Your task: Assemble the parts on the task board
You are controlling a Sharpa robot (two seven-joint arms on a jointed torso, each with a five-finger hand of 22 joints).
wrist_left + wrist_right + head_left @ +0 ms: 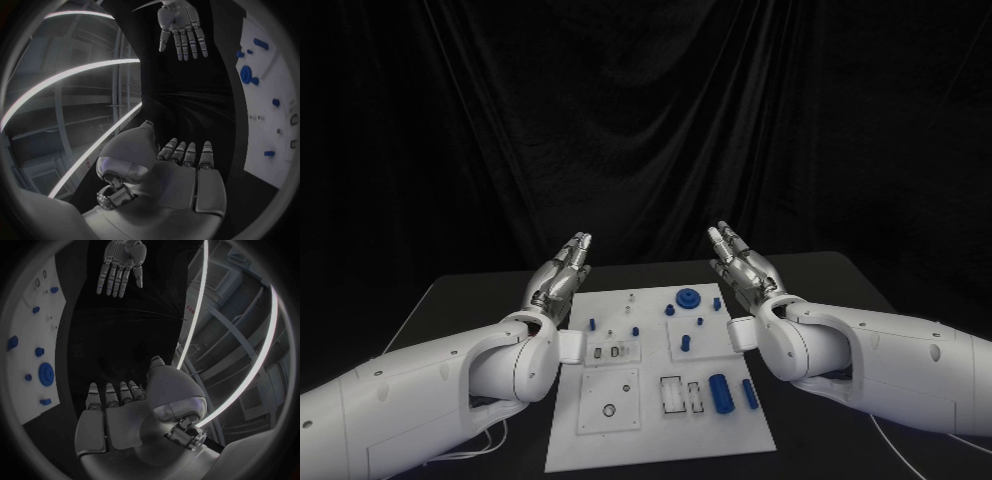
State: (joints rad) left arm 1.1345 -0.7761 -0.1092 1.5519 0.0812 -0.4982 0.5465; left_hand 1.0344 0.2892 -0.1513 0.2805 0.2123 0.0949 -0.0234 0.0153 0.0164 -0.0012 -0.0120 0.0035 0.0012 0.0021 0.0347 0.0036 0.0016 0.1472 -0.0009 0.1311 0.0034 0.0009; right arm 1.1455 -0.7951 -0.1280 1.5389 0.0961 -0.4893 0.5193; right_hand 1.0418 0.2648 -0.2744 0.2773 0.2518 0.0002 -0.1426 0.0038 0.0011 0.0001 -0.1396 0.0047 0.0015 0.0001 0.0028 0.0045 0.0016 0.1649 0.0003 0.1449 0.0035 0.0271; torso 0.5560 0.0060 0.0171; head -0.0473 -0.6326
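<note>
Left hand (pixel 178 175): flat, fingers straight, holding nothing.
Right hand (pixel 181 25): opposite, fingers straight (empty too).
Board (pixel 275 80): blue parts (pixel 246 74) on it.

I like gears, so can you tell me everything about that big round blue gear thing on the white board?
The big round blue gear looks like matte plastic, a flat disc with a bumpy toothed edge and a raised hub in its middle. It lies flat near the far edge of the white task board, with smaller blue pieces close beside it. Nothing holds it: the silver left hand and silver right hand hover on either side of the board, fingers straight, touching nothing.
</note>
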